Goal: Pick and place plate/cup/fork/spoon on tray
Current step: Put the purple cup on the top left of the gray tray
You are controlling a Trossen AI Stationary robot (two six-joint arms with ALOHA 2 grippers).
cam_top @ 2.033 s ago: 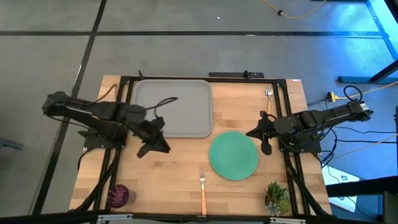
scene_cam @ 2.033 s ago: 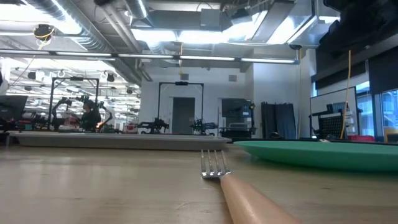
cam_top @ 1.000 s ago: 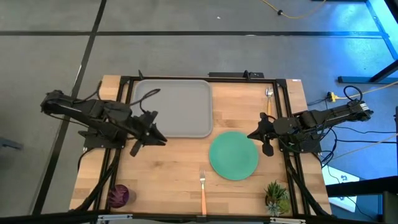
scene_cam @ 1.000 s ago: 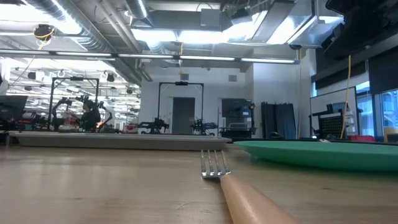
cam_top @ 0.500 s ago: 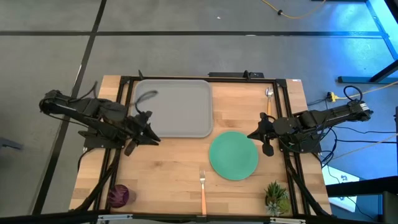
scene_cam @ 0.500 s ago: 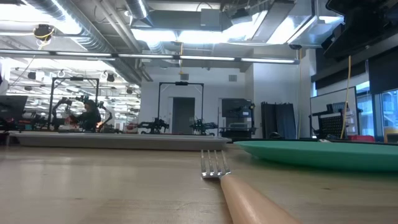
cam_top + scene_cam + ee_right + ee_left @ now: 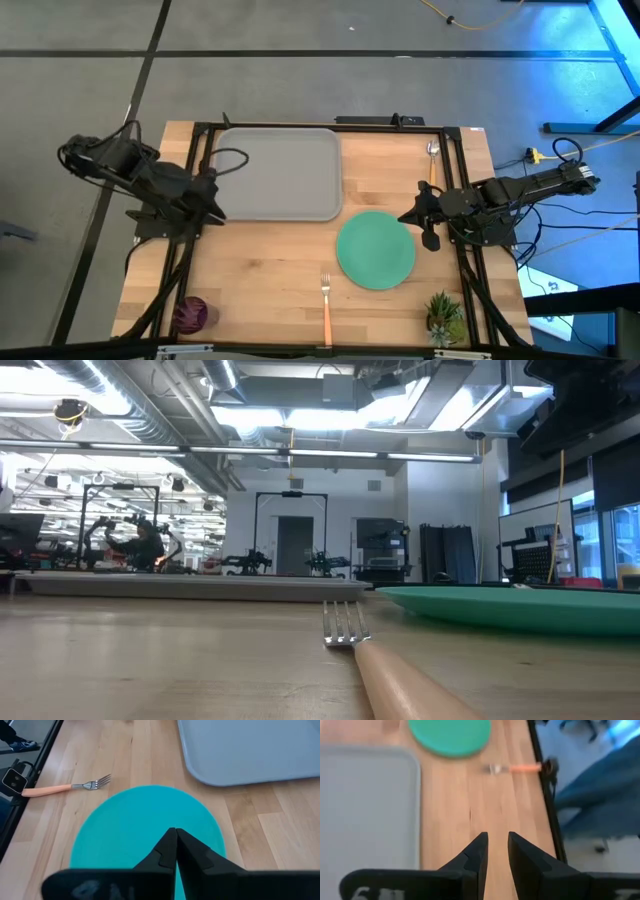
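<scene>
The wooden table fills the middle of the high view. The grey tray lies in its upper left part, empty. The green plate sits just right of centre, below the tray's lower right corner and apart from it.

The left arm is folded back at the left edge of the frame, its gripper hanging beside the tray's lower left corner; in the left wrist view its fingers stand a narrow gap apart, holding nothing. The right arm reaches in from the right edge, its gripper at the plate's upper right rim, fingers pressed together and empty.

The purple cup stands in the lower left corner. The fork lies at the bottom centre, tines toward the plate. The spoon lies at the upper right, above the right gripper.
</scene>
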